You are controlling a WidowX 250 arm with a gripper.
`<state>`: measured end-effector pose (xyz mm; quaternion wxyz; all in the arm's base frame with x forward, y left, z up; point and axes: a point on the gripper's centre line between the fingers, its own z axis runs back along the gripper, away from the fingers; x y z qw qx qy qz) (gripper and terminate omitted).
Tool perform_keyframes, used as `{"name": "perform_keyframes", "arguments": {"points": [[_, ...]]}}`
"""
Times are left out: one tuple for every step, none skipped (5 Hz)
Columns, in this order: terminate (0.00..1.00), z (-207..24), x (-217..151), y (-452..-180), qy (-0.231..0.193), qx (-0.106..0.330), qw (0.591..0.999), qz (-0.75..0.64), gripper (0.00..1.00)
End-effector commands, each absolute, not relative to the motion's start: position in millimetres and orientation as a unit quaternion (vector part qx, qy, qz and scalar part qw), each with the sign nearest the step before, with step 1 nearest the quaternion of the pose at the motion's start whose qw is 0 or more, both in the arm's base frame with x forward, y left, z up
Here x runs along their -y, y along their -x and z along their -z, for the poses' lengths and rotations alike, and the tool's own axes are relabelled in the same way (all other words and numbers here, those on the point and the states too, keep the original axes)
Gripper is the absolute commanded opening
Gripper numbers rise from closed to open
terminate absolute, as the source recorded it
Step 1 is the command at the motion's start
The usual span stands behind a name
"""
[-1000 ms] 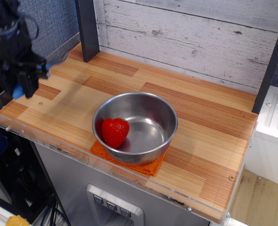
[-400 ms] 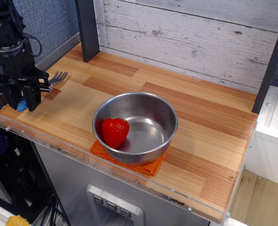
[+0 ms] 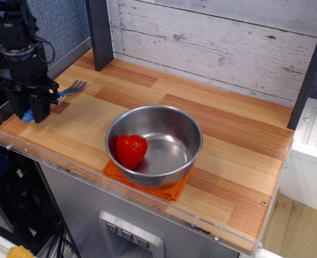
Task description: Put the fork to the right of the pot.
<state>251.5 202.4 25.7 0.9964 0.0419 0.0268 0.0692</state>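
The fork lies across my gripper at the far left of the wooden table. Its silver tines (image 3: 76, 86) point right and back, and the blue handle end (image 3: 28, 114) sticks out at the front left. My black gripper (image 3: 38, 109) points down and is shut on the fork's handle, low over the table's left end. The shiny steel pot (image 3: 172, 141) stands well to the right of the gripper, near the front edge. The middle of the fork's handle is hidden by the fingers.
A red strawberry (image 3: 130, 150) lies inside the pot at its left. An orange cloth (image 3: 164, 188) lies under the pot. A dark post (image 3: 99, 33) stands at the back left, another (image 3: 309, 75) at the right. The table (image 3: 239, 161) has bare wood right of the pot.
The gripper came down at the left end with the fork, then shifted a little right and back. The fork's tines now sit slightly further right.
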Motion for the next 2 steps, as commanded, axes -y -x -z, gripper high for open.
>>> {"name": "perform_keyframes", "arguments": {"points": [[0.0, -49.3, -201.0, -251.8, -0.042, -0.009, 0.999, -0.021, 1.0], [0.0, -59.8, -199.3, -251.1, -0.044, 0.0, 0.999, -0.025, 1.0]]}}
